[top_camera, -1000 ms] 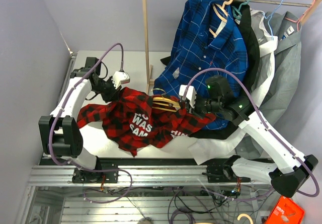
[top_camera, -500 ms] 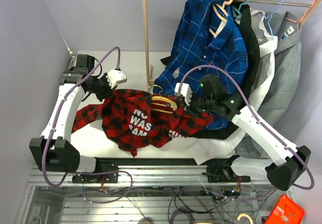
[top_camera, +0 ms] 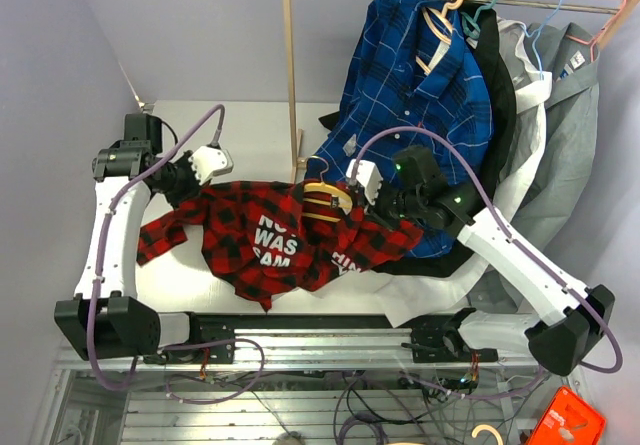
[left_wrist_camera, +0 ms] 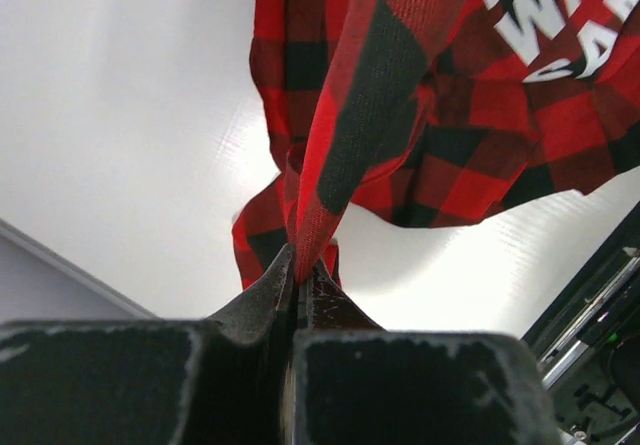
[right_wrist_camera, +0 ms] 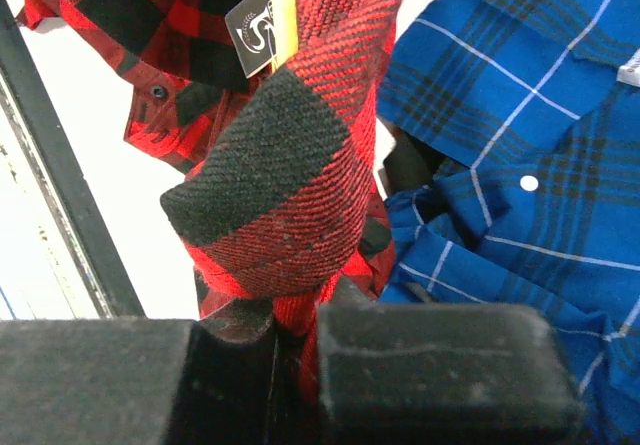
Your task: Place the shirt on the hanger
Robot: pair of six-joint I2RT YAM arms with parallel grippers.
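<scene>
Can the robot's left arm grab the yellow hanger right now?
Probably not yet. The left gripper is shut on a fold of the shirt at its left end, so it is busy. The hanger sits in the shirt's neck opening, right by the right gripper.

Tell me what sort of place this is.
Probably a robotics lab cell for garment handling: a wooden clothes rail hung with shirts, a white table, and a left arm and right arm bolted to a metal frame.
</scene>
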